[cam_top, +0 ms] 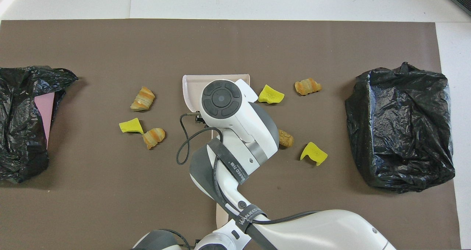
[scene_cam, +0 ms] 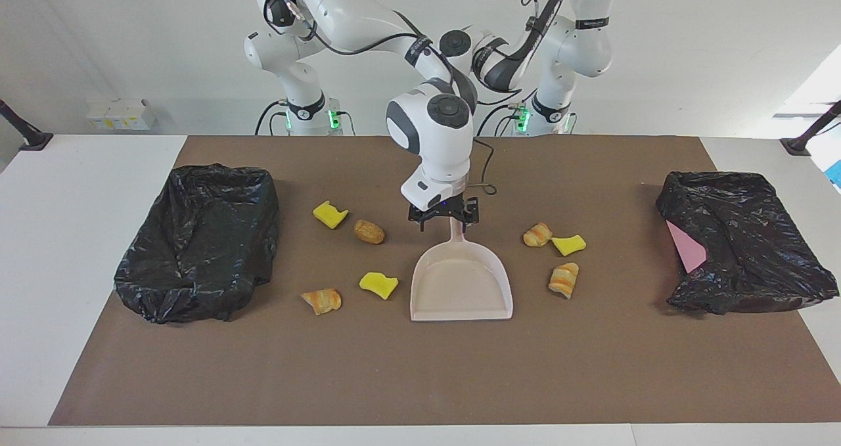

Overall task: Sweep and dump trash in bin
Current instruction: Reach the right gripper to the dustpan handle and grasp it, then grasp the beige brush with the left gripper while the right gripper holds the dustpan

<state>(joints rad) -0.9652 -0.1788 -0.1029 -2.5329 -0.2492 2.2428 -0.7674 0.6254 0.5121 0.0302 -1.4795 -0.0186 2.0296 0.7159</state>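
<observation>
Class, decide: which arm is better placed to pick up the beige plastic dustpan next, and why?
Right. The right gripper hangs open above the handle of the beige plastic dustpan, ready to come down on it. The left gripper is shut on the beige brush handle, away from the pan.

The right tool (scene_cam: 444, 217) hovers above the dustpan (scene_cam: 461, 282) handle, fingertips apart. Trash (scene_cam: 369, 231) lies scattered beside the dustpan on the worktop (scene_cam: 420, 380).
</observation>
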